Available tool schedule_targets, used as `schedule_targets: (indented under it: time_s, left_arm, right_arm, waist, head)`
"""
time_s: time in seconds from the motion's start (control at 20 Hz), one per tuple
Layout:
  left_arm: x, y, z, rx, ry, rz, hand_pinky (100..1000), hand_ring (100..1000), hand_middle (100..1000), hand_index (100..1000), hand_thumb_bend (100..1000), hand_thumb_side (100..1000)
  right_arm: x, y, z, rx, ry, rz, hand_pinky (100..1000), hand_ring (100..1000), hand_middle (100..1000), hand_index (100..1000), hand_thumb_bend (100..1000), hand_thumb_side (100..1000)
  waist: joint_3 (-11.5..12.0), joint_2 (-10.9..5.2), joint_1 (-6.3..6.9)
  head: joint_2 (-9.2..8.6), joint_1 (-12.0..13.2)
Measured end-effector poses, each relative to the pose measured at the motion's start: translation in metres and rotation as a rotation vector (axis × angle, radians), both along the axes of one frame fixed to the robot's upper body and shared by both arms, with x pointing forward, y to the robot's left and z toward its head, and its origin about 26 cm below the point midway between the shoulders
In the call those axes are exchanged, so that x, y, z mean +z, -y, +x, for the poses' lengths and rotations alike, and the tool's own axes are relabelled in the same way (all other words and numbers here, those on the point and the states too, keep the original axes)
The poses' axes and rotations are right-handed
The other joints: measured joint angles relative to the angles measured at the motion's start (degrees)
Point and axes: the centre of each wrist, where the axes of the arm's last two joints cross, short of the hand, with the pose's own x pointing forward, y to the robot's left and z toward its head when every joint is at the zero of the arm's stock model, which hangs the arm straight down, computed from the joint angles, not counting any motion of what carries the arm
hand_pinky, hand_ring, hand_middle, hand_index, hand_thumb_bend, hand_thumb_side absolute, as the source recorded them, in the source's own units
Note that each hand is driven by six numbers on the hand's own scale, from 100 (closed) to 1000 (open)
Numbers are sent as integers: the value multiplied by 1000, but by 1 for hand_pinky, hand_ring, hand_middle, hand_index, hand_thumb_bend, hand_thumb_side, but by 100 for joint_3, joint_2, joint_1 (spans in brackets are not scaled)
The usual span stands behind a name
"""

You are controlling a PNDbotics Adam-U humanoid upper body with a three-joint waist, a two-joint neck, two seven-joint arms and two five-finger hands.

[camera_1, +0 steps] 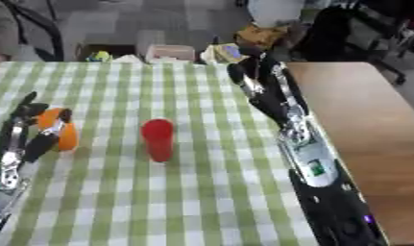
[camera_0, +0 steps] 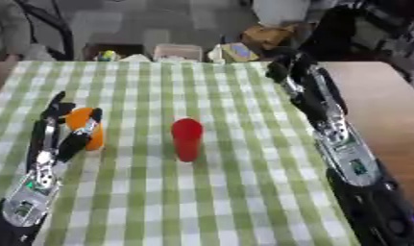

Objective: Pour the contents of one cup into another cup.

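The left forearm point(camera_0: 29, 192) comes in from the lower left corner, and runs up the green-checked tablecloth point(camera_0: 243, 202) to the left hand point(camera_0: 63, 132). That hand is closed around the orange cup point(camera_0: 85, 126): the thumb lies across the cup's front and the fingers sit behind it, so the cup shows between dark fingers. The cup stands roughly upright, perhaps tipped a little, on or just above the cloth; which, I cannot tell.

To the right of it, near the middle of the table, the red cup point(camera_0: 186, 138) stands alone on its base, long axis upright, mouth up, touched by nothing. It lies well apart from the orange cup, directly to the held cup's right, so the pour appears to call for carrying the orange cup rightward and tilting it over the red rim. The two hands are about equally near.

Along the right edge the right arm point(camera_0: 340, 144) stretches away up the table; the right hand point(camera_0: 281, 69) is held well above the table, fingers seemingly relaxed and holding nothing.
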Motion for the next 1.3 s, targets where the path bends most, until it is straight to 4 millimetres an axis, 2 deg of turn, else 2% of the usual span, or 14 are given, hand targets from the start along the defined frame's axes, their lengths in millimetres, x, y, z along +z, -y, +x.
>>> schedule_targets:
  time_s: [0.5,1.3]
  left_arm:
    - [-7,-4,4,6,-20,17,813,815,726,989,553,682]
    - [-9,1,8,-45,-25,57,779,772,651,985,475,677]
  right_arm:
    - [-1,-1,0,4,-6,0,728,628,599,829,538,663]
    - [-1,-1,0,11,-6,1,729,628,599,829,529,668]
  waist:
    - [-35,7,-2]
    - [-49,8,8]
  head:
    - [-2,1]
    - [-3,3]
